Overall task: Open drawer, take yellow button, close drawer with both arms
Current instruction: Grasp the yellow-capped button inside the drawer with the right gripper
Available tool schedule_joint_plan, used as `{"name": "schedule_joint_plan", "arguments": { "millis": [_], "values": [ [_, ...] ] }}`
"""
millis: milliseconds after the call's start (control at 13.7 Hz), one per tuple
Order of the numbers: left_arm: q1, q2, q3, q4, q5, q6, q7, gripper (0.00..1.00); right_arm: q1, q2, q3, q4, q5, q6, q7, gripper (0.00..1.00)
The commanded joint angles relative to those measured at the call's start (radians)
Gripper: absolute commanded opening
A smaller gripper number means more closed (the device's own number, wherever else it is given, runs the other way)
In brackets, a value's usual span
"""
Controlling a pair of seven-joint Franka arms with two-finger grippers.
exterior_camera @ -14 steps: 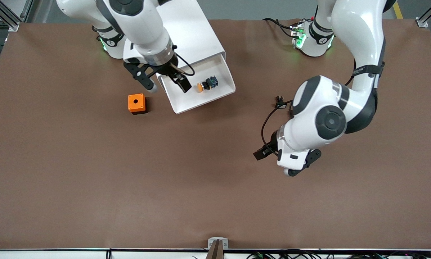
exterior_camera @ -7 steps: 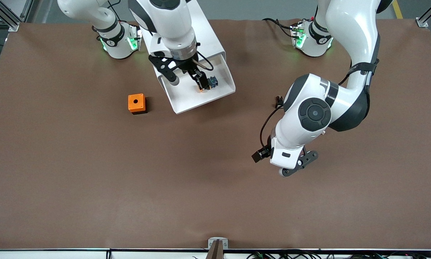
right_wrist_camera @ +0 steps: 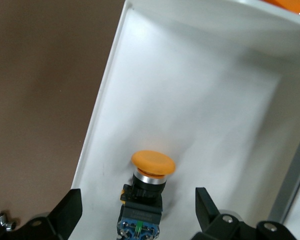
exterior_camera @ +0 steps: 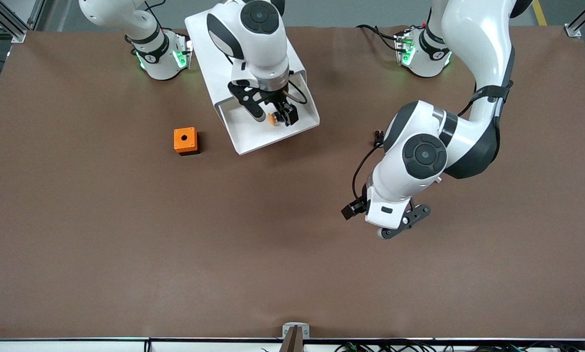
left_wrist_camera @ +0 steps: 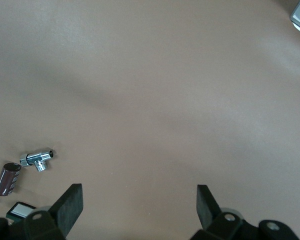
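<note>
Now the drawer point(exterior_camera: 272, 128) stands pulled out of the cabinet point(exterior_camera: 209, 39) near the tabletop's edge by the arms' bases, with the button point(right_wrist_camera: 146, 192) lying in it. Right gripper point(exterior_camera: 271, 115) hangs spread wide over the button, gripping nothing. Left gripper point(exterior_camera: 387, 222) waits, wide and empty, over bare tabletop point(exterior_camera: 175, 254). An orange box point(exterior_camera: 185, 141) sits beside the drawer.

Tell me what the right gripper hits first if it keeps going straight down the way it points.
Most likely the button: it lies between the open fingers of the right gripper, on the floor of the pulled-out drawer. How much height remains is unclear.
</note>
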Motion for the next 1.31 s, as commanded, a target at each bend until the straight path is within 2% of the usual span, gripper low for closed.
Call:
{"name": "schedule_joint_plan", "arguments": {
  "millis": [0, 365, 584, 730, 1022, 1168, 1241],
  "values": [
    [-0.001, -0.036, -0.004, -0.036, 0.027, -0.001, 0.008, 1.0, 0.019, 0.004, -0.012, 0.001, -0.017, 0.001, 0.025, 1.0],
    [-0.001, -0.036, -0.008, -0.036, 0.027, -0.001, 0.008, 1.0, 0.027, 0.027, -0.012, 0.003, -0.017, 0.001, 0.025, 0.97],
    [-0.001, -0.036, -0.018, -0.036, 0.026, -0.001, 0.008, 1.0, 0.033, 0.034, -0.012, 0.003, -0.017, 0.001, 0.025, 0.91],
    [-0.001, -0.036, -0.018, -0.038, 0.026, -0.002, 0.008, 1.0, 0.033, 0.035, -0.012, 0.003, -0.017, 0.0, 0.025, 0.83],
    [-0.001, -0.036, -0.019, -0.038, 0.026, -0.001, 0.008, 1.0, 0.035, 0.041, -0.012, 0.009, -0.014, 0.001, 0.024, 0.4],
    [-0.001, -0.036, -0.025, -0.038, 0.026, -0.002, 0.008, 1.0, 0.033, 0.041, -0.012, 0.012, -0.012, 0.001, 0.025, 0.03],
    [-0.001, -0.036, -0.031, -0.038, 0.026, -0.002, 0.008, 1.0, 0.024, 0.041, -0.012, 0.026, -0.009, -0.006, 0.017, 0.0]
  ]
}}
